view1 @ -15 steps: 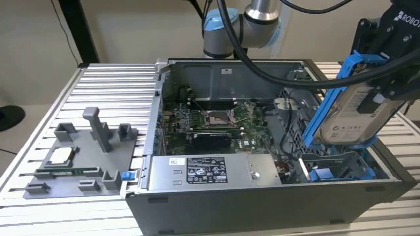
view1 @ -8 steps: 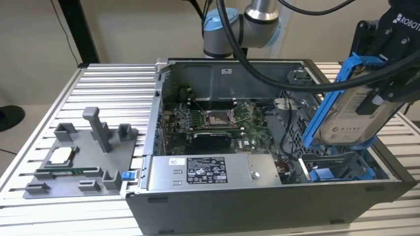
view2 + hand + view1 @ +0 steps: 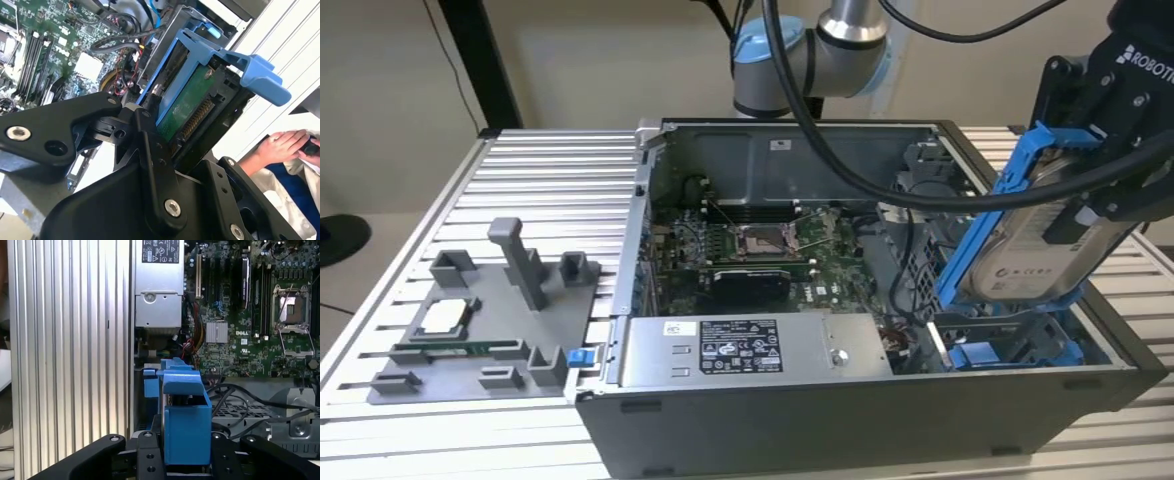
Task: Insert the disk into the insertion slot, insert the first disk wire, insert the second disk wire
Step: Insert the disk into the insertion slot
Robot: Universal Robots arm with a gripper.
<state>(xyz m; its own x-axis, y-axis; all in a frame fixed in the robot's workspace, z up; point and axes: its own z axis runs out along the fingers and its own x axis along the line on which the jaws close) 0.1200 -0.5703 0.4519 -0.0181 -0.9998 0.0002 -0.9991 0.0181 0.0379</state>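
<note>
Gripper (image 3: pixel 1083 160) jaws clamped on disk (image 3: pixel 1025 255), tilted above insertion slot (image 3: pixel 1003 350) at exterior view's right. Drive looks rigid, fairly heavy, shock-sensitive; blue carrier frame (image 3: pixel 985 228) judged safest hold.

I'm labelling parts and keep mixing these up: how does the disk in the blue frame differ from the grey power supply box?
The disk sits clipped in a blue frame; the power supply box has none. The disk is held tilted in the gripper over the case; the power supply box lies flat inside it. Both are silver-grey with a white label.
</note>
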